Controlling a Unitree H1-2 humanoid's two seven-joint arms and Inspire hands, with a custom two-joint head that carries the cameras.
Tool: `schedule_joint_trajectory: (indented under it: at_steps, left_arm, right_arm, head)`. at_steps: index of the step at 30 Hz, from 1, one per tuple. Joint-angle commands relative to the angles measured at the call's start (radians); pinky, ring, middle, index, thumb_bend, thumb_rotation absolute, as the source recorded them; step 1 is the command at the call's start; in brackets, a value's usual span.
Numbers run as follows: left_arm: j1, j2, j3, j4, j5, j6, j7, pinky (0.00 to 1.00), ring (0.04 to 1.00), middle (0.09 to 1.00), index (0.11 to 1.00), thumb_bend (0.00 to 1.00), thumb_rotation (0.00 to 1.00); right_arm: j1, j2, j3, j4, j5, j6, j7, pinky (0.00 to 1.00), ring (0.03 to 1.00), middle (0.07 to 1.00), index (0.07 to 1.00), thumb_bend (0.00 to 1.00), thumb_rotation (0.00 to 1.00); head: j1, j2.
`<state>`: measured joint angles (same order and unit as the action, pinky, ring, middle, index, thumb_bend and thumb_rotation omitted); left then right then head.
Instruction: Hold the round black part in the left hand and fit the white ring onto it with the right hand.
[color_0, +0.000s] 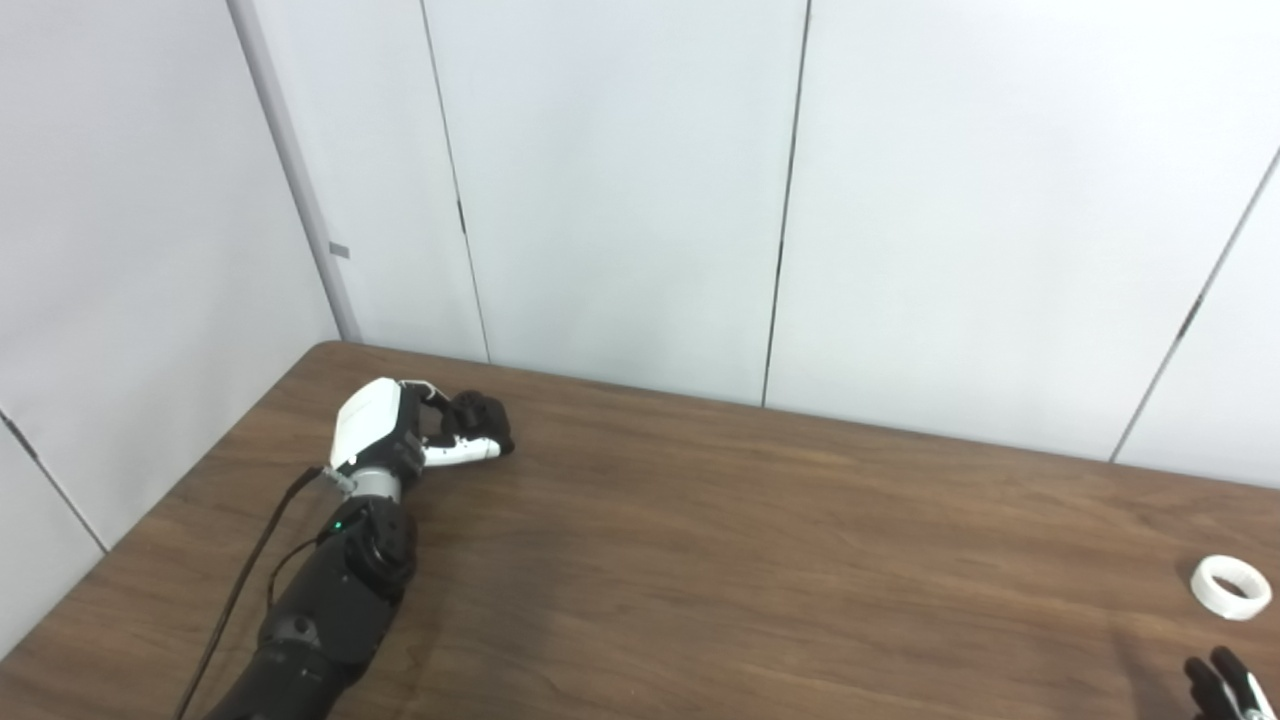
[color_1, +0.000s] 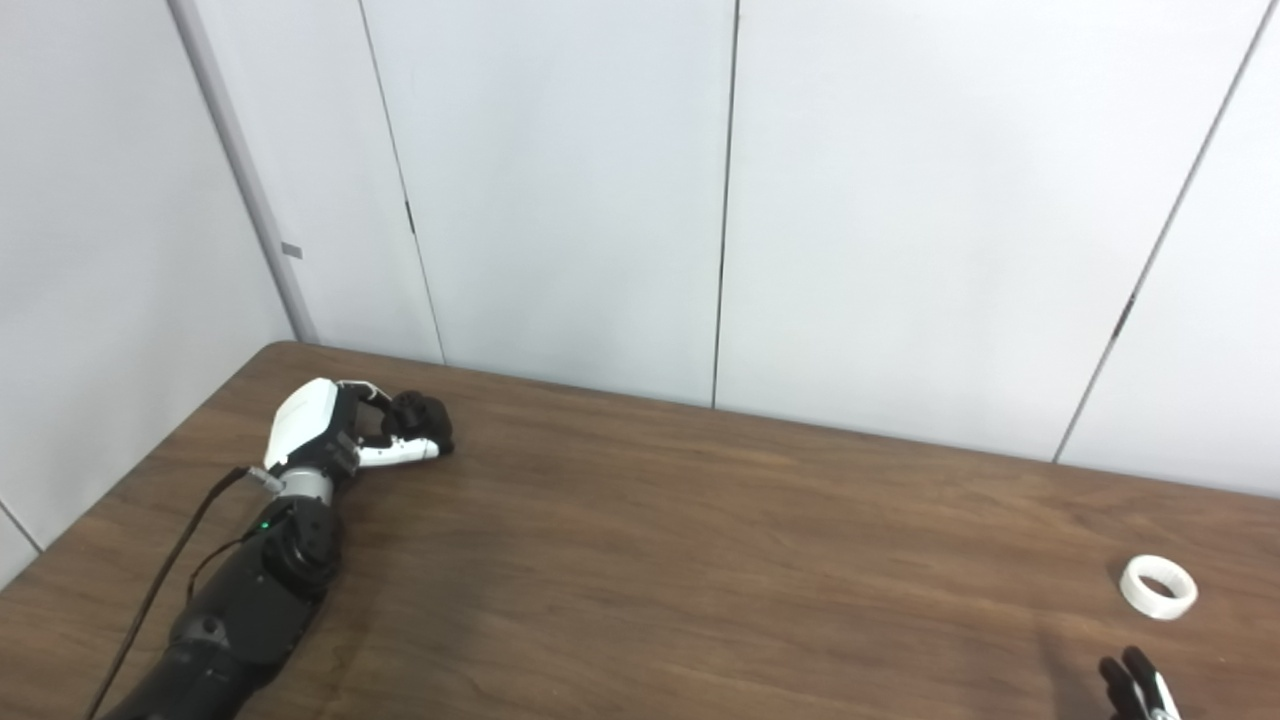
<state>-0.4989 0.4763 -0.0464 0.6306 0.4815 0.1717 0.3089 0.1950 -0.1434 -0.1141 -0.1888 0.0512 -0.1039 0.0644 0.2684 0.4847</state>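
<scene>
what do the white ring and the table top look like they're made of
White ring: likely plastic, matte, uniformly white with no shine; possibly printed, too small to tell. Table top: dark brown wood grain with a soft sheen, probably laminate or veneer, not certain.

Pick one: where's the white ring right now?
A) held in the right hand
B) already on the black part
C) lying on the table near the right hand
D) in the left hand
C: the white ring lies flat on the table, apart from the right hand whose fingertips show just below it, while the left hand is far across the table at the round black part.
</scene>
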Motion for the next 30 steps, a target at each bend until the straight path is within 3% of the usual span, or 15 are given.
schedule_joint_trajectory:
  at_steps: [1, 6, 16, 25, 30]
  left_arm:
    - [-0.032, 0.033, 0.004, -0.021, 0.018, -0.026, 0.038, 1.00, 0.866, 0.756, 0.483, 0.52, 0.05]
    - [-0.006, 0.036, -0.006, -0.069, 0.035, -0.032, 0.042, 1.00, 0.860, 0.754, 0.484, 0.52, 0.05]
    - [0.116, 0.008, -0.026, -0.337, 0.102, 0.002, 0.005, 1.00, 0.870, 0.758, 0.486, 0.52, 0.05]
    - [0.222, -0.065, -0.076, -0.604, 0.134, 0.050, -0.113, 1.00, 0.882, 0.781, 0.485, 0.52, 0.06]
    - [0.271, -0.105, -0.123, -0.727, 0.184, 0.045, -0.161, 1.00, 0.887, 0.784, 0.485, 0.52, 0.06]
  right_arm:
    - [0.041, 0.023, 0.007, 0.009, 0.004, -0.006, -0.009, 1.00, 0.976, 0.938, 0.970, 0.68, 1.00]
    - [0.041, 0.025, 0.006, 0.010, -0.001, -0.008, -0.014, 1.00, 0.970, 0.929, 0.961, 0.67, 1.00]
    - [0.039, 0.027, 0.011, -0.003, -0.007, 0.007, -0.028, 1.00, 0.977, 0.931, 0.951, 0.63, 1.00]
    - [0.041, 0.023, 0.016, -0.033, -0.020, 0.030, -0.031, 1.00, 0.975, 0.932, 0.961, 0.53, 1.00]
    - [0.041, 0.028, 0.023, -0.053, -0.026, 0.046, -0.039, 1.00, 0.976, 0.931, 0.956, 0.52, 1.00]
  head:
    - [0.000, 0.001]
    - [-0.024, 0.020]
    - [-0.052, 0.045]
    - [-0.079, 0.077]
    - [-0.110, 0.096]
